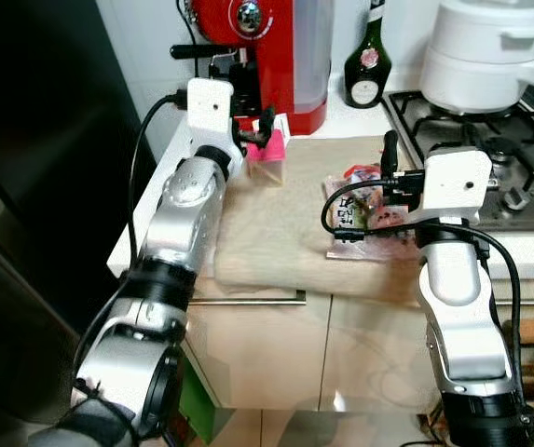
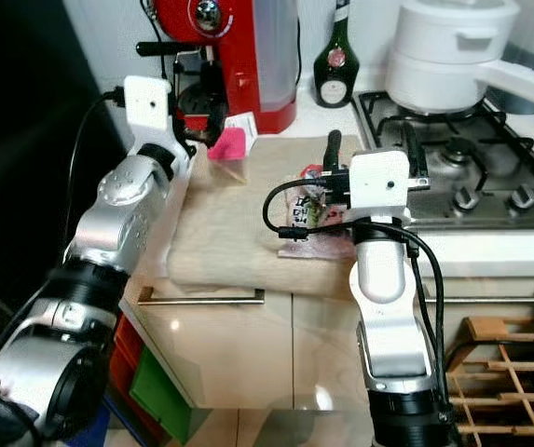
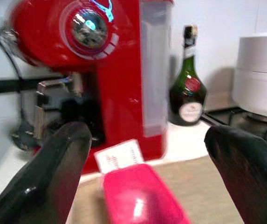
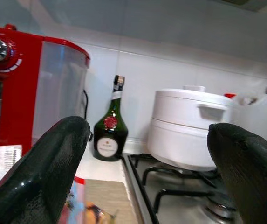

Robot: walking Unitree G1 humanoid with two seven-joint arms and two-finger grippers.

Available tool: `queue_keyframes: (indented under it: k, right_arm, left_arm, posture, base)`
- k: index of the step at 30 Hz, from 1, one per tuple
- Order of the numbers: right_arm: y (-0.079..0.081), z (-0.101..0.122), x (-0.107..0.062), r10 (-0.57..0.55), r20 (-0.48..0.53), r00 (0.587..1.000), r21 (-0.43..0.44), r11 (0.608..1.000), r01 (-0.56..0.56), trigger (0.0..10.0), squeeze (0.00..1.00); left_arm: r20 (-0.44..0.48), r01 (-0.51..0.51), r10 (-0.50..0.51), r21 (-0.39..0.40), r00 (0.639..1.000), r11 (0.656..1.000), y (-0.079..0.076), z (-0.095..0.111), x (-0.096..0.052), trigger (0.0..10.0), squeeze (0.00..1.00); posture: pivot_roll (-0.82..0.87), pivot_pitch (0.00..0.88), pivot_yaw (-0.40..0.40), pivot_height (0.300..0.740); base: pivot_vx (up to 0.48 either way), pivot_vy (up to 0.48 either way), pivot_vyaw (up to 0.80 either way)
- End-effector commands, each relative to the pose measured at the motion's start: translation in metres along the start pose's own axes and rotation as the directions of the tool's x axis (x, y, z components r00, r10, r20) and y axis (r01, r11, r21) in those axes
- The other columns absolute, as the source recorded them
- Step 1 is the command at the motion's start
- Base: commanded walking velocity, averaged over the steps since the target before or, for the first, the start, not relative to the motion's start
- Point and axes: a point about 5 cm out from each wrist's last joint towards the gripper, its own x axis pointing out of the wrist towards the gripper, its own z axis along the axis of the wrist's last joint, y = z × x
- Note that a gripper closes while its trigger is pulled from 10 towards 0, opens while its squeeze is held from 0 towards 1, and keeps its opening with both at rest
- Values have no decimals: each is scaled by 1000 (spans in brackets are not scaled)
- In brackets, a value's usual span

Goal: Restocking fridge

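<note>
A pink wedge-shaped pack lies on the beige cloth, between the left gripper's widely spread fingers, untouched. The right gripper hangs released, holding nothing, above a clear food packet.

A beige folded cloth covers the white worktop, and its middle lies bare between a pink-topped carton and a clear plastic food packet. Behind the cloth a tall red coffee machine and a dark green glass bottle block the wall side. Beside the cloth, a white lidded pot stands on the gas hob.
</note>
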Motion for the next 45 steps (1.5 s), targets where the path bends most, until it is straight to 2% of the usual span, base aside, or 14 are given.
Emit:
queue_keyframes:
  k: [1, 3, 4, 5, 6, 12, 15, 17, 21, 25, 27, 32, 37, 45]
  right_arm:
    - [3, 4, -1, 5, 5, 1000, 2, 1000, -5, 10000, 1000]
    - [5, 3, -2, 13, -8, 1000, -8, 1000, -14, 10000, 1000]
    - [7, 2, -2, 26, -16, 1000, -11, 1000, -27, 10000, 86]
    - [8, 2, -1, 35, -20, 999, -12, 999, -36, 10000, 86]
    - [9, 2, -1, 49, -19, 999, -18, 999, -49, 10000, 0]
    - [10, 6, 0, 77, -9, 997, -29, 997, -77, 10000, 0]
    - [13, 10, -2, 134, -9, 991, 39, 990, -134, 10000, 0]
    - [10, 11, -4, 189, -36, 981, 107, 977, -184, 10000, 0]
    - [4, 12, -4, 198, -42, 979, 101, 976, -193, 10000, 0]
    - [-1, 14, -1, 210, -45, 977, 100, 974, -204, 10000, 0]
    - [3, 19, 2, 271, -38, 962, 139, 955, -263, 10000, 0]
    - [7, 26, 4, 362, -26, 932, 182, 918, -351, 10000, 0]
    - [3, 27, 7, 423, -39, 905, 213, 889, -406, 10000, 0]
    - [3, 28, 9, 457, -55, 888, 232, 871, -433, 10000, 0]
  left_arm:
    - [-30, -4, 3, -30, 1000, 1000, 1, -2, 3, 10000, 0]
    - [-37, -1, 0, -35, 999, 999, -3, -3, 6, 10000, 0]
    - [-60, -19, 18, -29, 998, 999, -4, -7, 8, 10000, 0]
    - [-76, -33, 31, -23, 997, 999, -5, -9, 9, 10000, 0]
    - [-98, -59, 57, -17, 994, 998, -4, -12, 9, 10000, 0]
    - [-169, -149, 149, 10, 974, 989, -5, -29, 8, 10000, 0]
    - [-165, -177, 181, 39, 970, 983, -5, -30, 8, 10000, 0]
    - [-122, -174, 180, 56, 976, 983, -16, -24, 8, 10000, 0]
    - [-109, -156, 158, 35, 981, 987, -28, -22, 7, 10000, 0]
    - [-122, -153, 152, 3, 981, 988, -42, -24, 5, 10000, 0]
    - [-162, -180, 177, -4, 971, 984, -45, -32, 4, 10000, 0]
    - [-192, -266, 269, 43, 944, 963, -35, -40, 2, 10000, 0]
    - [-191, -333, 343, 82, 920, 939, -24, -41, -2, 10000, 0]
    - [-207, -315, 323, 73, 923, 946, -25, -46, -1, 10000, 0]
  posture:
    - [-246, 0, 162, 740]
    - [-247, 0, 155, 740]
    - [-248, 0, 146, 740]
    - [-248, 0, 146, 740]
    - [-249, 0, 137, 740]
    - [-249, 0, 112, 740]
    - [-246, 0, 103, 740]
    - [-242, 0, 94, 740]
    - [-245, 0, 87, 740]
    - [-254, 0, 88, 740]
    - [-259, 0, 92, 740]
    - [-265, 0, 99, 740]
    - [-266, 0, 107, 740]
    - [-261, 0, 110, 740]
  base:
    - [0, 0, 0]
    - [0, 0, 0]
    - [0, 0, 0]
    - [0, 0, 0]
    - [0, 0, 0]
    - [0, 0, 0]
    - [0, 0, 0]
    - [0, 0, 0]
    - [0, 0, 0]
    - [0, 0, 0]
    - [0, 0, 0]
    - [0, 0, 0]
    - [0, 0, 0]
    - [0, 0, 0]
